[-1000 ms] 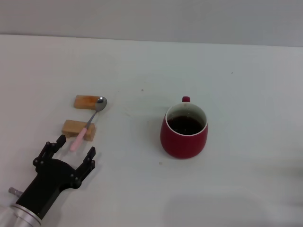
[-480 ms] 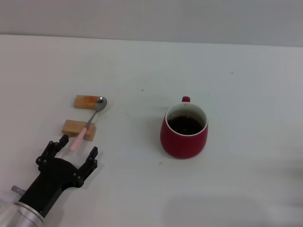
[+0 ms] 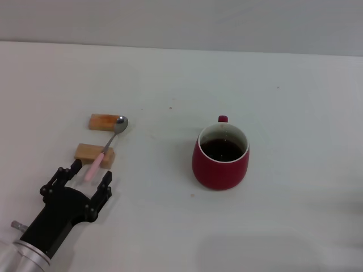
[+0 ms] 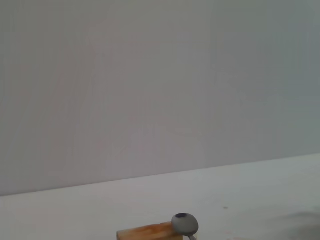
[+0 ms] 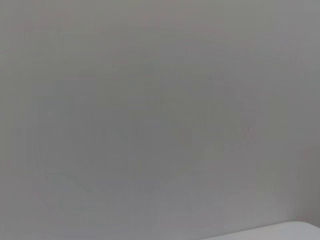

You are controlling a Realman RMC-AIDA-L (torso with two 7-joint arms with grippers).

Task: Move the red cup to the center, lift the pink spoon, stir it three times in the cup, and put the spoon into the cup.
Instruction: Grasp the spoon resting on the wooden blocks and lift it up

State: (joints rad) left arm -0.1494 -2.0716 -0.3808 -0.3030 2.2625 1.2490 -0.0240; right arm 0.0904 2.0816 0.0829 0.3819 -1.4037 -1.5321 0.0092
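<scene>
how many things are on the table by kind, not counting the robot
cup: 1
spoon: 1
wooden blocks: 2
total: 4

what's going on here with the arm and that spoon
The left gripper is open, around the pink spoon's handle end, not holding it. The spoon lies propped across two wooden blocks, its metal bowl by the farther one. The red cup, holding dark liquid, stands alone near the middle of the white table. The right gripper is out of view.
</scene>
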